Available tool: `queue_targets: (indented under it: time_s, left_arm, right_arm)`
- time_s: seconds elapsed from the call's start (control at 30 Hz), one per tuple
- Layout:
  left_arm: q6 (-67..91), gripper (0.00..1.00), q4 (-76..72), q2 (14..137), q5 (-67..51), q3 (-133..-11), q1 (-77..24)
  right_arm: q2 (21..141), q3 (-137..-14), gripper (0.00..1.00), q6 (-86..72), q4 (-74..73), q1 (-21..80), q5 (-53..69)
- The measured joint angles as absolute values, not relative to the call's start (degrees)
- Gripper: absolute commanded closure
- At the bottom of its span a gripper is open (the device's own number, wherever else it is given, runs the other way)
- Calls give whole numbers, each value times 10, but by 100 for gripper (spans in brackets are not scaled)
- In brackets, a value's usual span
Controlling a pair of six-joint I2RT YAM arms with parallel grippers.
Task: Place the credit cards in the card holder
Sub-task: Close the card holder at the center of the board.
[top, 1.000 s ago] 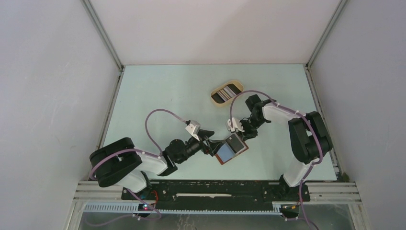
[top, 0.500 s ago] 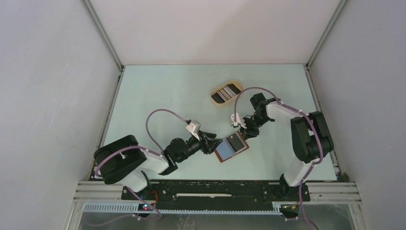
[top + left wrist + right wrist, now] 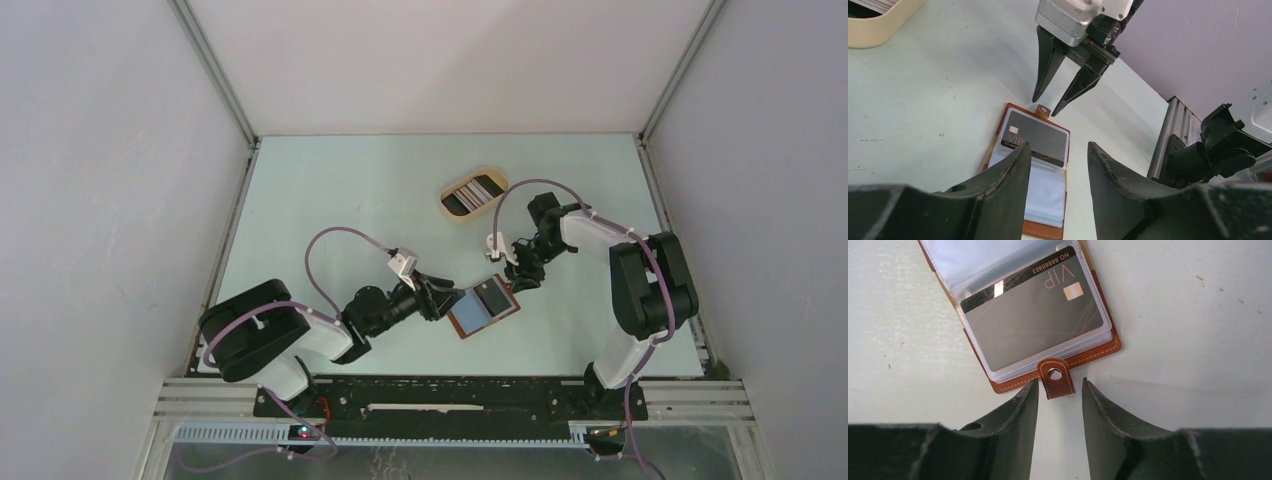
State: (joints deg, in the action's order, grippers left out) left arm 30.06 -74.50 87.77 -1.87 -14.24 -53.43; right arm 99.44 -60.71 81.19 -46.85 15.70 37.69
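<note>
Facing across open card holder (image 3: 484,307), low: left gripper (image 3: 1058,146), right gripper (image 3: 1059,381), both parted, empty.

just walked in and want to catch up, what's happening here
Two robot arms are filling an open card holder lying on the table. A black card is already inside it. The right gripper is open, fingertips either side of the snap tab, holding nothing. The left gripper is open at the opposite end. More cards wait in the beige tray.

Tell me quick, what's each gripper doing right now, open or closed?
Left gripper: open, holding nothing.
Right gripper: open, empty, straddling the wallet tab.
</note>
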Motion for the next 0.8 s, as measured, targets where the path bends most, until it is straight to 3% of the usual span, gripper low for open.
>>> queue_targets:
  time_s: [0.47, 0.6, 0.8]
  left_arm:
    - [331, 49, -735, 869, -20, -142, -520]
    - [351, 48, -649, 819, -16, -145, -519]
    - [357, 46, -407, 683, 53, -170, -547]
  right_arm:
    - [971, -607, 54, 747, -455, 145, 380]
    - [911, -607, 54, 728, -456, 144, 405]
    - [797, -607, 51, 657, -458, 143, 473]
